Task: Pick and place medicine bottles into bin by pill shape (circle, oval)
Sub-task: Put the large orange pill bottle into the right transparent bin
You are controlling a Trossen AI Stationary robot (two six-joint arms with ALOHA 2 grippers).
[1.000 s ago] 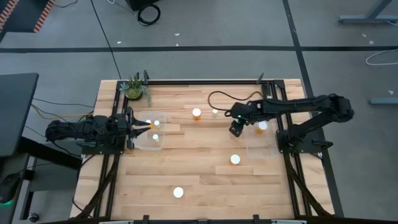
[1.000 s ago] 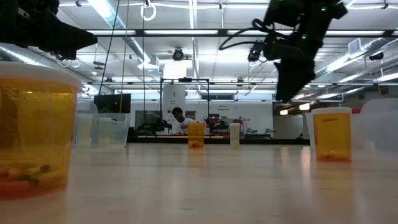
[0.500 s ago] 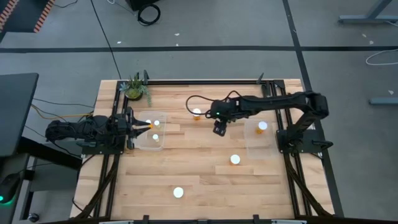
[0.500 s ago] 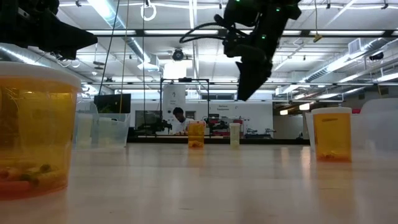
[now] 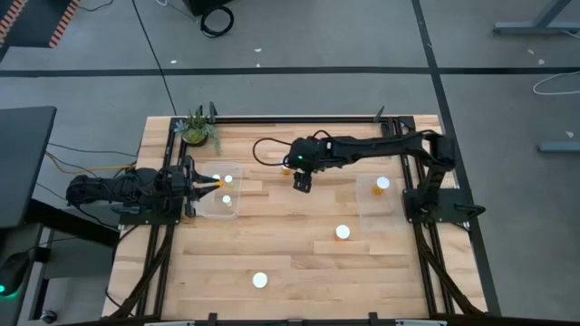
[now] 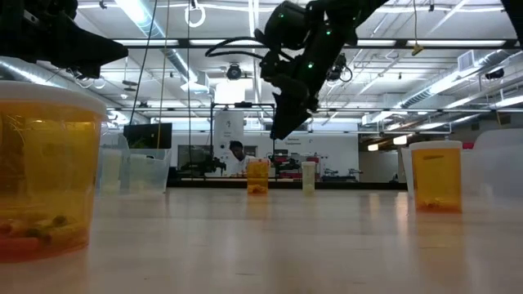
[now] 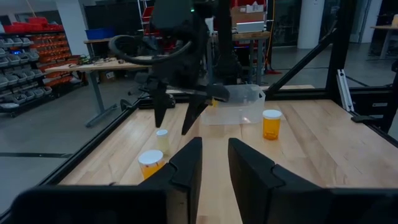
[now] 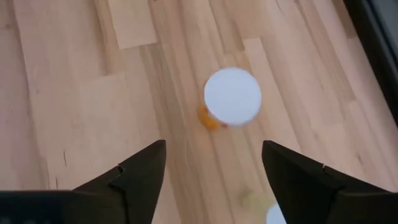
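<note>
Bottles stand scattered across the table (image 5: 272,244): one (image 5: 343,233) right of centre, one (image 5: 260,280) near the front edge, one (image 5: 381,184) in the right bin (image 5: 367,210), three in the left bin (image 5: 237,186). My right gripper (image 5: 302,184) hangs spread wide above the far middle, just over a white-capped bottle (image 8: 231,98) standing upright on the wood. My left gripper (image 5: 210,184) rests over the left bin, fingers (image 7: 186,163) narrowly apart, empty.

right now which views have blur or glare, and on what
Right wrist view: the white-capped bottle between the open right gripper is motion-blurred. Low view: the nearest bottle is soft, ceiling lights glare. High view: bottle caps are blown out white.
</note>
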